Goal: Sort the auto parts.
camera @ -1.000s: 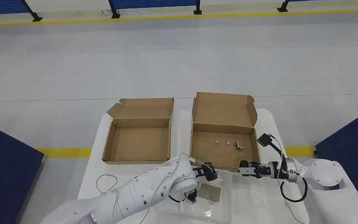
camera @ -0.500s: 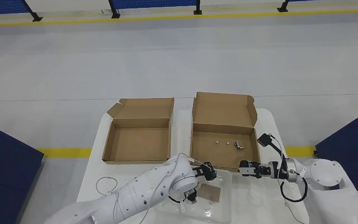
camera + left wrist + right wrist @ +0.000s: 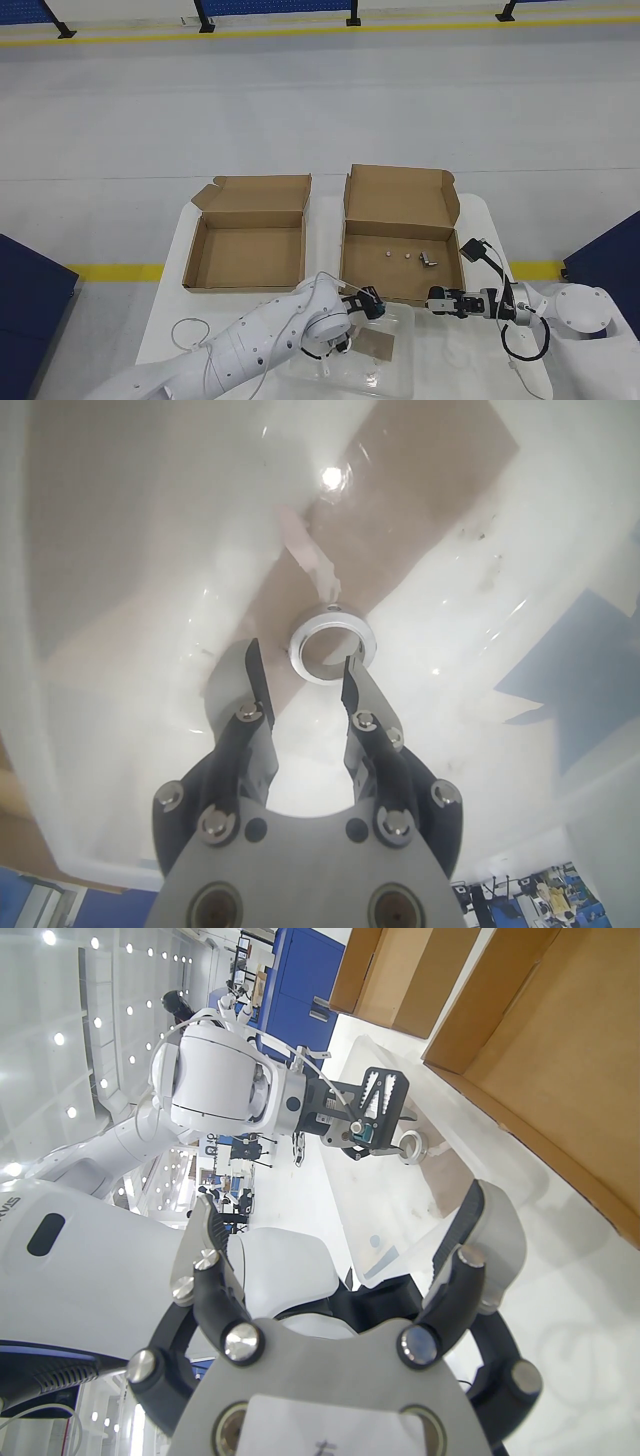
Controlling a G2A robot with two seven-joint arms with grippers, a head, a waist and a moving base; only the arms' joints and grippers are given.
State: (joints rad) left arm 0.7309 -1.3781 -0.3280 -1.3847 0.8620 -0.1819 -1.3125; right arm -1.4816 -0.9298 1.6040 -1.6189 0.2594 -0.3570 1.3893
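Left wrist view: the left gripper (image 3: 301,655) is spread partway and grips nothing. The metal ring (image 3: 331,614) lies in the clear tray (image 3: 125,550) at the fingertips. One fingertip overlaps its rim and the other stands just outside it; contact cannot be confirmed. Top view: the left arm bends over the tray, wrist angled down. The right gripper (image 3: 340,1198) is spread wide and empty, just beside the tray, near the cardboard box (image 3: 395,280).
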